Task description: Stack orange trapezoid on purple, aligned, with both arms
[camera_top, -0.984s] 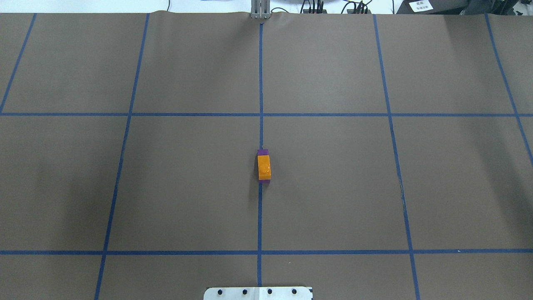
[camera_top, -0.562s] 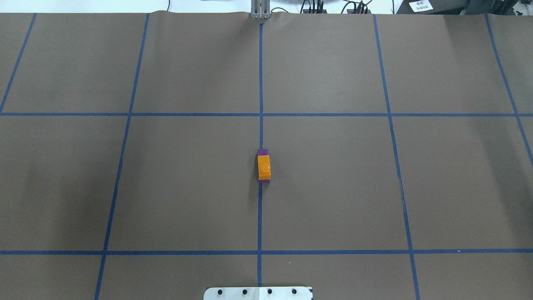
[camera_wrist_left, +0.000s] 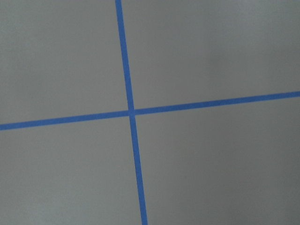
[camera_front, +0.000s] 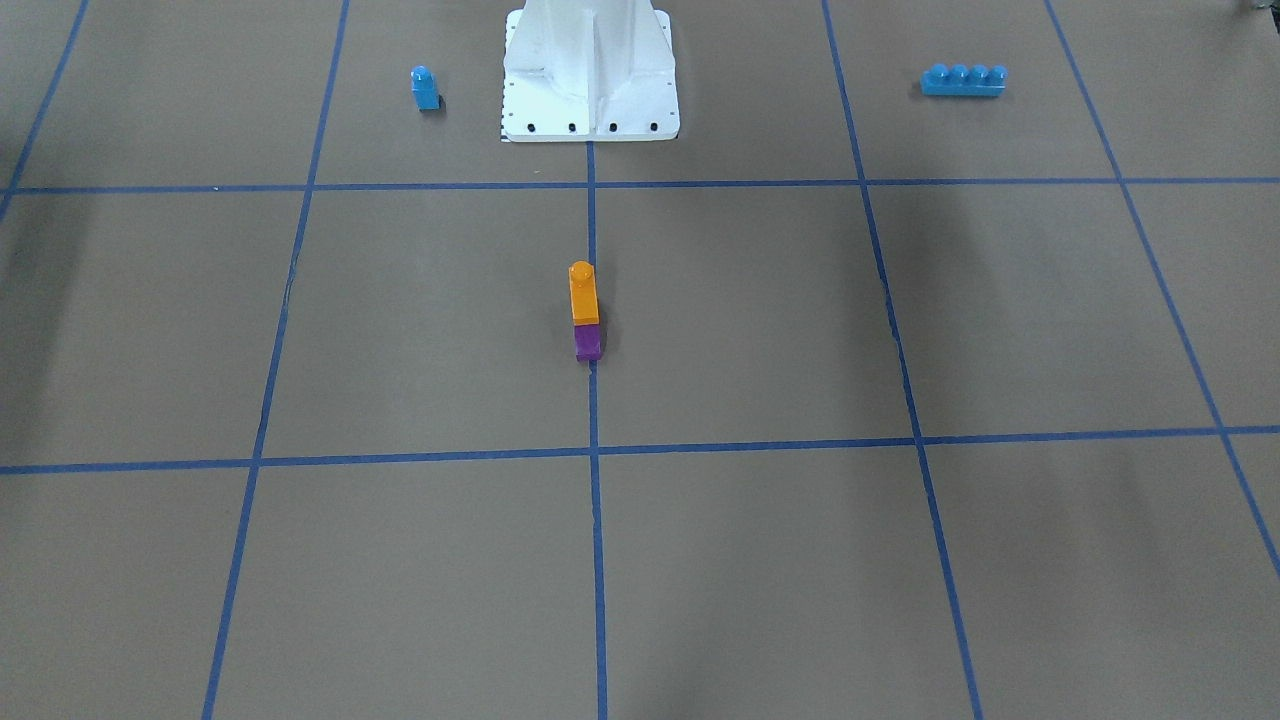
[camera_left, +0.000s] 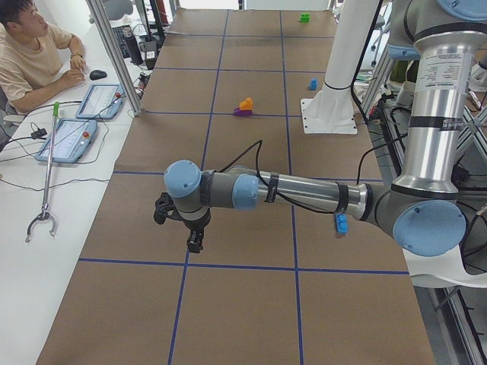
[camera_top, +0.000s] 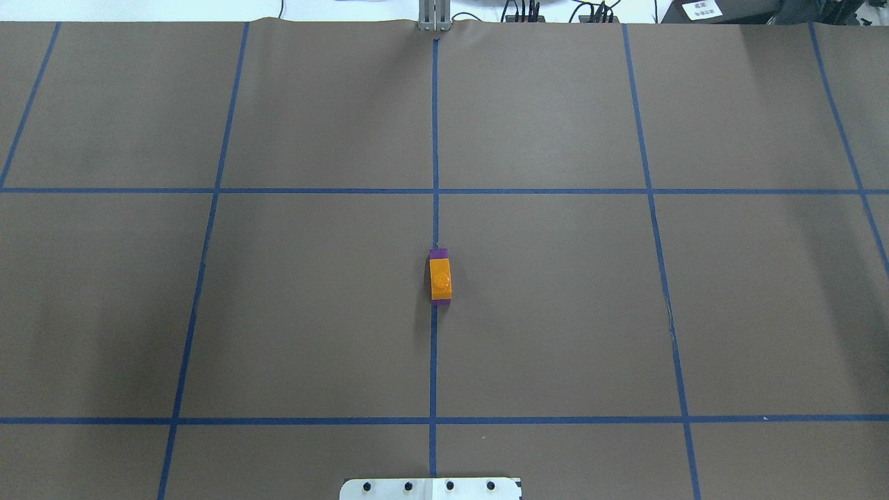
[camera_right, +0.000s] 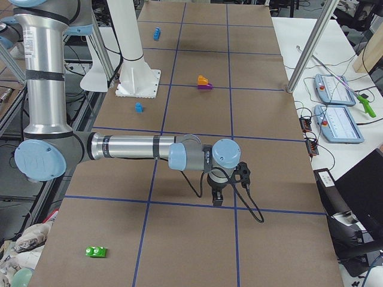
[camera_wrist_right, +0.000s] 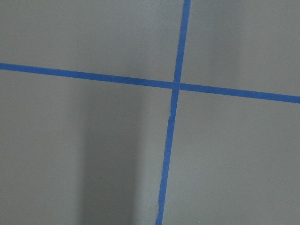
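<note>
left arm (camera_left: 304, 190): nearest thing in the left side view. It is stretched low over the desk (camera_top: 555, 312) and well apart from the blocks.
left jaws: hang at the wrist and point down. They show only in the side view, so I cannot tell whether they are parted or closed. Nothing is seen between them.
left wrist view: a tape cross on bare brown paper, with no block in sight.
right arm (camera_right: 131, 146): a mirror of the left, low and extended on the opposite side, also well apart from the blocks.
right jaws: point down. Their state cannot be told, for the same reason.
right wrist view: a tape cross only.
orange trapezoid (camera_top: 440, 278): mid-desk on the centre tape line, sitting on the purple (camera_front: 588, 343) with its stud up.
long axis: the stack runs along the centre line, away from the robot.
alignment: the long sides look flush. A purple strip shows at the far end from overhead, which may be slope or parallax, so it is not settled.
key relation: the stack lies between the two arms, and neither arm is clearly nearer.
judgement: the stacking looks done. Any correction would come in across the short axis.
far side: the white base (camera_front: 590, 70), with a small blue block (camera_front: 425, 88) and a long blue brick (camera_front: 963, 80) to either side of it.
</note>
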Available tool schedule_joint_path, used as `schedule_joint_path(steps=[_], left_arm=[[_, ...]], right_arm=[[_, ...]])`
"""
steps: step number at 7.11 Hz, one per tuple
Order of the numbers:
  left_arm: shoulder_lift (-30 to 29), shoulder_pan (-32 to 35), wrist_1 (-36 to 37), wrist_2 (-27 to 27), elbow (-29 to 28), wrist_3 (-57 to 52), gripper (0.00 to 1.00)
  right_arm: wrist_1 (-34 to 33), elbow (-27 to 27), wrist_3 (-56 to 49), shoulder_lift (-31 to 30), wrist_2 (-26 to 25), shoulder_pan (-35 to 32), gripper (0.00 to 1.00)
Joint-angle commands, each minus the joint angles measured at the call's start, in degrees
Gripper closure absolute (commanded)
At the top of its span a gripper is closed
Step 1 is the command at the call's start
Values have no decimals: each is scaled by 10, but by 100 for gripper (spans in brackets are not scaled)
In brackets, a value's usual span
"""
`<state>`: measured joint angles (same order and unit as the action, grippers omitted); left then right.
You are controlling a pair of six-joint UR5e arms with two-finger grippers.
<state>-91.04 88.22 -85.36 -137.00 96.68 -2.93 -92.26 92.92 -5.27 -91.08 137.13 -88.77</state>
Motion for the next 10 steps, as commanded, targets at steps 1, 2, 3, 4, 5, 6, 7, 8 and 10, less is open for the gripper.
schedule_joint_path(steps=[1, 2, 3, 4, 5, 6, 7, 8, 10], left_arm=[[22, -1, -1, 20, 30, 2, 0], [23, -1, -3, 17, 31, 1, 0], [23, -1, -2, 16, 33, 1, 0], [22, -1, -2, 16, 32, 1, 0], [22, -1, -2, 15, 32, 1, 0], [22, -1, -2, 14, 33, 1, 0], [25, -1, -2, 14, 35, 2, 0], [33, -1, -3, 19, 36, 1, 0], [35, -2, -3, 20, 37, 0, 0]], right_arm=[[1, 0, 0, -2, 0, 0, 0], [1, 0, 0, -8, 0, 0, 0], [2, 1, -1, -10, 0, 0, 0], [1, 0, -3, -16, 1, 0, 0], [2, 0, -5, -23, 2, 0, 0], [2, 1, -4, -23, 0, 1, 0], [2, 1, -3, -23, 2, 2, 0], [2, 1, -2, -23, 1, 5, 0], [0, -2, -1, -21, -2, 12, 0]])
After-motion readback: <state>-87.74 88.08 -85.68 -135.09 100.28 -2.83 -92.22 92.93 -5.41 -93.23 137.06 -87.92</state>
